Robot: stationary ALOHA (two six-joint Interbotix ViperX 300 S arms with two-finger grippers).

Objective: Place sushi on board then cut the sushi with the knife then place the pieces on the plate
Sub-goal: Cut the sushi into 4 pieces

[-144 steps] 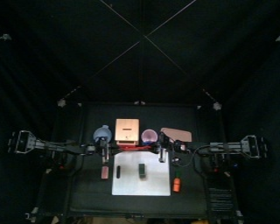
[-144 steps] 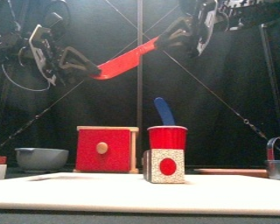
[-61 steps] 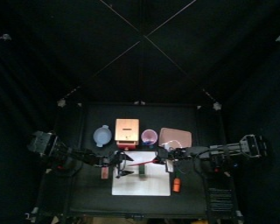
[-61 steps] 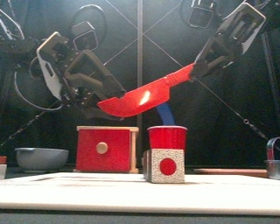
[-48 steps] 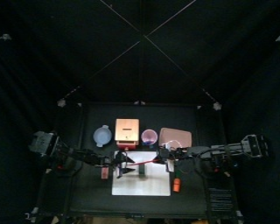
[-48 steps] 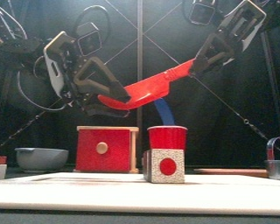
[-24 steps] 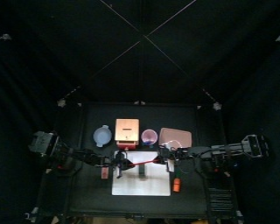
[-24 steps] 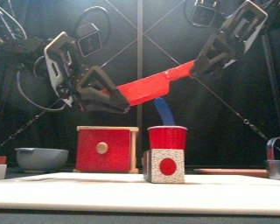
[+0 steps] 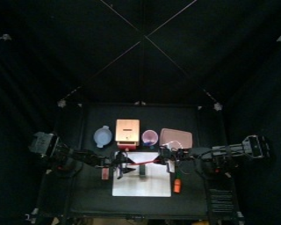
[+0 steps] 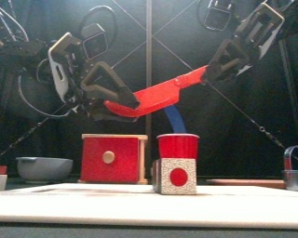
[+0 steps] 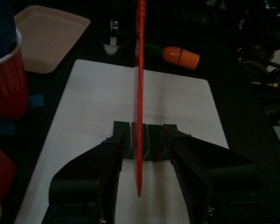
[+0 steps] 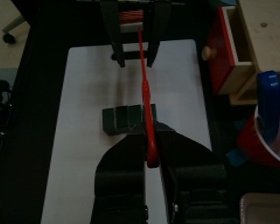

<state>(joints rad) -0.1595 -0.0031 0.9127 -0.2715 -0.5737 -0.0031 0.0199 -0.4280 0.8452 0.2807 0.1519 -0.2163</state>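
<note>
A red toy knife (image 10: 158,91) hangs slanted in the air above the white board (image 9: 129,187). My right gripper (image 10: 211,72) is shut on its higher handle end. My left gripper (image 10: 115,100) is shut on the lower blade end. In the left wrist view the red knife (image 11: 140,79) runs edge-on between the jaws of the left gripper (image 11: 140,144). The sushi roll (image 12: 136,117) lies on the board (image 12: 84,140) under the knife (image 12: 143,87). From the front the sushi (image 10: 177,176) shows a speckled end with a red centre.
Behind the sushi stand the red cup (image 10: 179,147) with the blue knife (image 10: 175,116), the wooden box (image 10: 113,158) and the blue-grey bowl (image 10: 44,168). The pink tray (image 9: 176,136) lies at the back right. An orange toy (image 11: 181,55) sits beside the board.
Both arms have come down and inward with the knife since three seconds ago. In the last half second the blade end has dipped slightly. The sushi has not moved.
</note>
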